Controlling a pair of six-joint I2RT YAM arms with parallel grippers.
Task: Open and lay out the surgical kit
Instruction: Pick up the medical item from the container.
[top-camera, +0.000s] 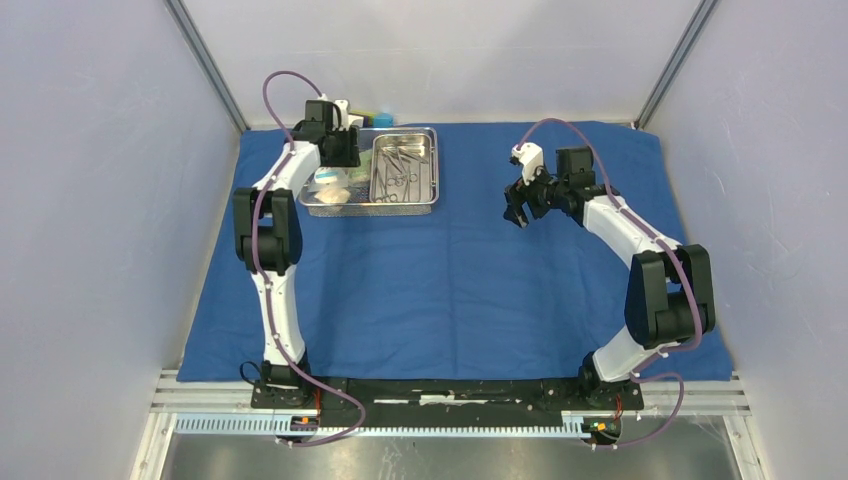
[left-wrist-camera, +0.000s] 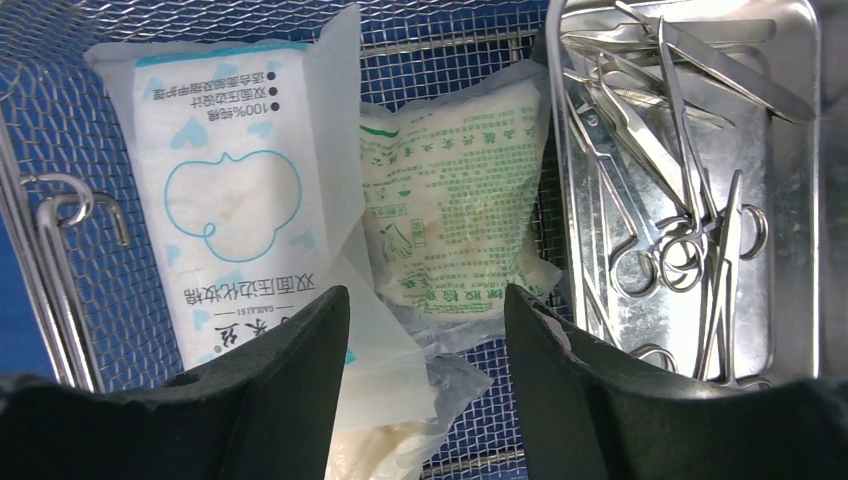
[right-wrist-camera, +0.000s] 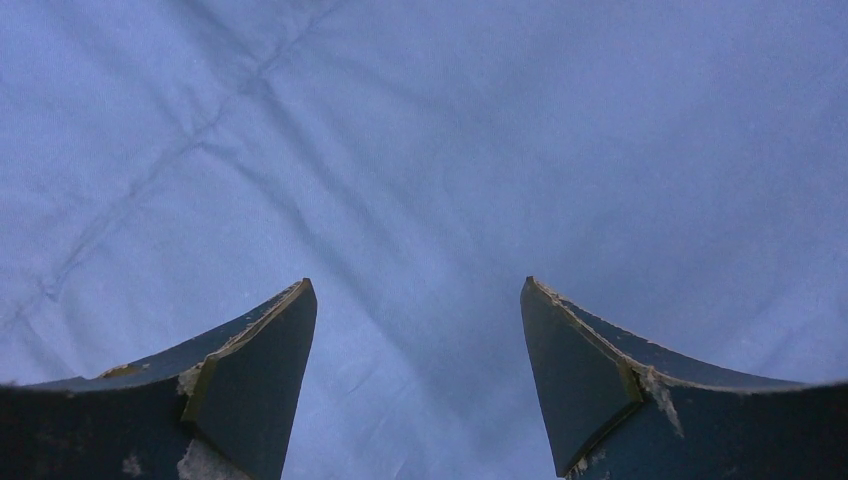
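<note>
The blue cloth wrap (top-camera: 450, 290) lies spread flat over the table. At its back left stands the wire-mesh basket (top-camera: 308, 205), and the steel pan (top-camera: 428, 170) sits in its right half, holding several scissor-like instruments (left-wrist-camera: 680, 200). My left gripper (top-camera: 340, 150) hangs over the basket's left half. In the left wrist view a white and blue packet (left-wrist-camera: 230, 190) and a green-printed packet (left-wrist-camera: 450, 200) lie on the mesh (left-wrist-camera: 450, 60). The left gripper (left-wrist-camera: 425, 295) is open, and a clear packet (left-wrist-camera: 400, 440) lies below the jaws. My right gripper (top-camera: 520, 205) is open above bare cloth (right-wrist-camera: 420, 130), with nothing in it.
Small blocks (top-camera: 375, 120) sit just behind the basket at the cloth's far edge. A wire handle (left-wrist-camera: 60, 210) rests against the basket's left wall. Pale enclosure walls stand on the left, right and back. The arm bases are bolted at the near edge.
</note>
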